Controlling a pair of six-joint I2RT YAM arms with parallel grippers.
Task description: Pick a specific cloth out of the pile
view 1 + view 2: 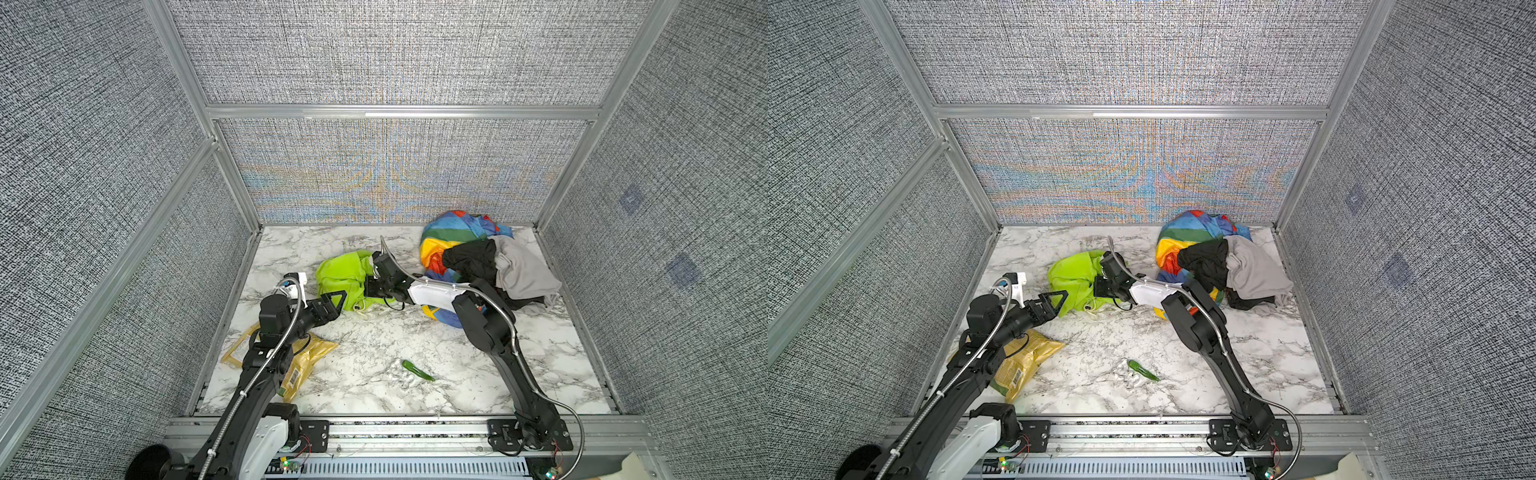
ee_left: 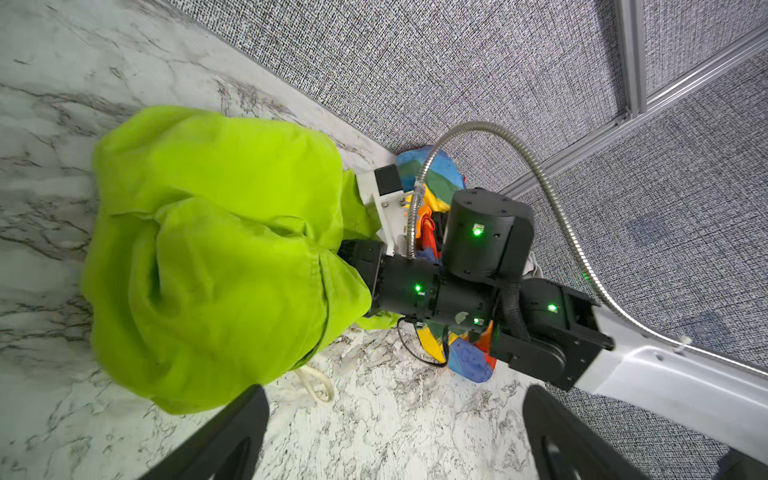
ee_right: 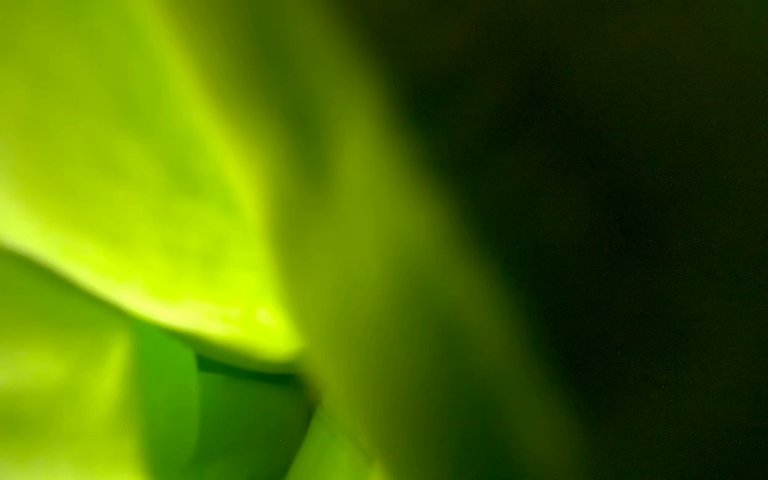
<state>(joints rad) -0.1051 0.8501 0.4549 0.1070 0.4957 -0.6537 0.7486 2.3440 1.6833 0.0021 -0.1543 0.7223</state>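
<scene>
so the cloth (image 1: 338,276) sits left of the pile (image 1: 519,270), not touching it. bag (image 1: 316,353) is way further left and nearer the front, all on the table (image 1: 415,332)

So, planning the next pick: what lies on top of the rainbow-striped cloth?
A black garment drapes over the rainbow-striped cloth, with a grey cloth overlapping it. Whatever lies beneath those two is covered.

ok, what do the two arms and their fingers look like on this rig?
The left arm and right arm are black jointed links, each with one white shell section. A silver corrugated conduit runs along each. Green LEDs glow on the right arm's joints. The left gripper has black, open-frame triangular fingers.
</scene>
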